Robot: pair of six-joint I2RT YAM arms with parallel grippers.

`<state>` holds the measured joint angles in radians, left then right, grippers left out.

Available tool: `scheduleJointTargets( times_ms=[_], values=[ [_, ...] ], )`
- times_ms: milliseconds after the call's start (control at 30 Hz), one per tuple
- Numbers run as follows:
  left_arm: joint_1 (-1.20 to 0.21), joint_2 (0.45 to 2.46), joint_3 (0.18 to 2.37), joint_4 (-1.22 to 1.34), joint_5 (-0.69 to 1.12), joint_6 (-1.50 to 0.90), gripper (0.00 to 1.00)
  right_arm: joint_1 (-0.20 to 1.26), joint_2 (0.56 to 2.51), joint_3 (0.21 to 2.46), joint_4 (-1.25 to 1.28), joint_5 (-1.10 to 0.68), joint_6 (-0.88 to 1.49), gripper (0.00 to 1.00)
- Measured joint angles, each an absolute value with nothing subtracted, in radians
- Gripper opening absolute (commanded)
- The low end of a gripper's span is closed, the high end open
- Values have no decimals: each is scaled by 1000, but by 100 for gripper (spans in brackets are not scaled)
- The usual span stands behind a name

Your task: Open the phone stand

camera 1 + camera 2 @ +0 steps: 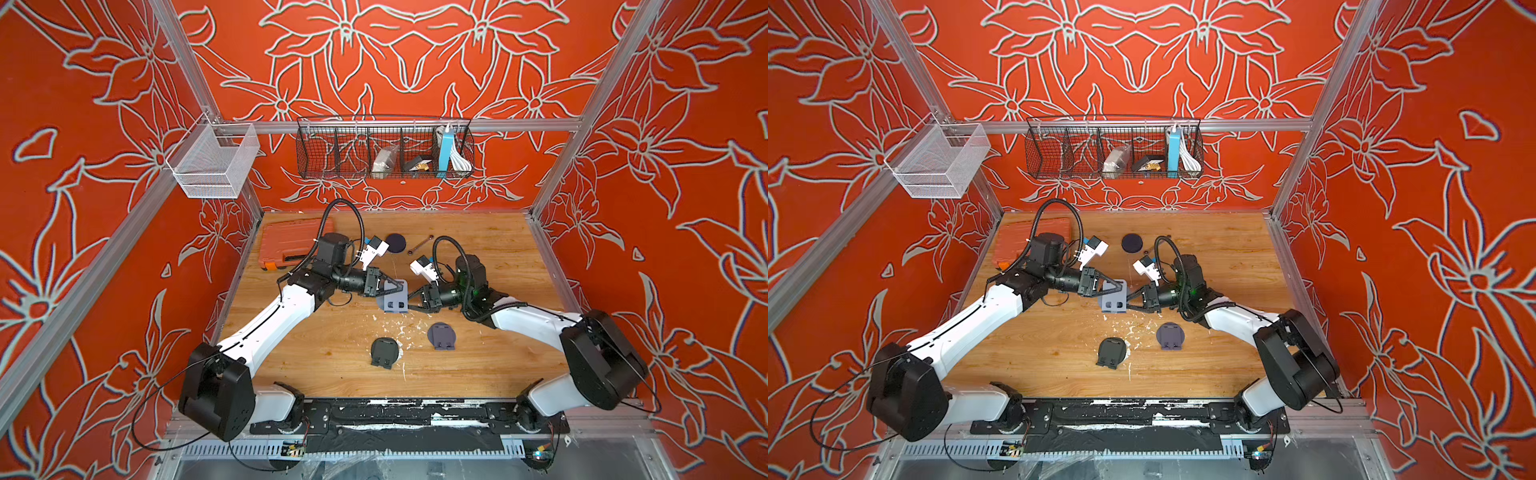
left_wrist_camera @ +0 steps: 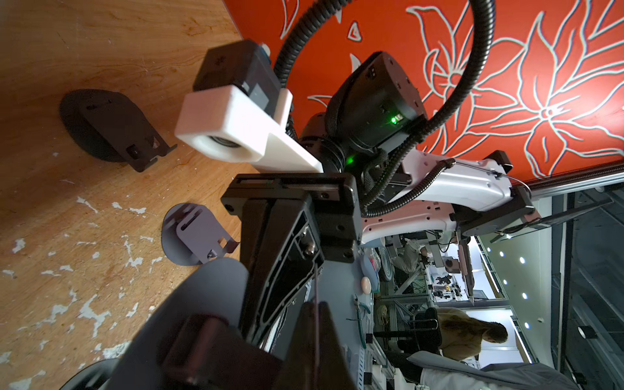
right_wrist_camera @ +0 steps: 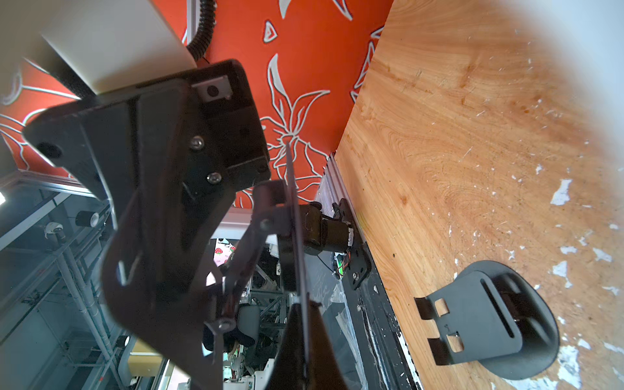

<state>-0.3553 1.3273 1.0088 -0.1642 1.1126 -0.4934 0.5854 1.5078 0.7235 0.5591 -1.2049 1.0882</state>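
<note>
Both my arms meet mid-table on the grey phone stand (image 1: 394, 302), which sits between them, about the middle of the table (image 1: 478, 365); I can't tell from the top views whether its base rests on the wood or hangs just above it. My left gripper (image 1: 400, 285) is pinched down on the stand's upper plate. In the left wrist view that thin plate runs edge-on between my fingers (image 2: 332, 341), with nothing else in the grip. My right gripper (image 1: 409, 302) comes in from the opposite side and is pinched down too, on the stand's lower edge, with the sheet edge-on between its fingers (image 3: 317, 341). So both holds are made. The step in hand, as I judge it, is the unfolding itself. The stand looks part open, front plate with its two slots tilted up, but I can't tell how far the hinge has gone. The next move calls for one hand to pin the base while the other swings its plate around the hinge — an arc, not a straight pull, or the thin sheet slips out of the pinch. A dark stand (image 1: 384, 352) and a second grey stand (image 1: 441, 336) lie folded nearer the robot's base, apart from my grippers — not my concern now.
</note>
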Motion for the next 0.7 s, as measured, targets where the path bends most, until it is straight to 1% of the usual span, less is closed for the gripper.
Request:
scheduleJointTargets(
  times_ms=[167, 400, 533, 700],
  values=[
    [-332, 1329, 1010, -151, 1122, -496, 0, 588, 1536, 710, 666, -1202, 1137, 0],
    [-319, 1329, 1010, -143, 1133, -499, 0, 593, 1549, 701, 718, -1192, 1158, 0],
    [-318, 1331, 1002, -126, 1153, -520, 0, 595, 1533, 703, 684, -1182, 1135, 0],
    [-322, 1323, 968, -60, 1179, -546, 0, 592, 1483, 736, 546, -1163, 1090, 0]
  ],
)
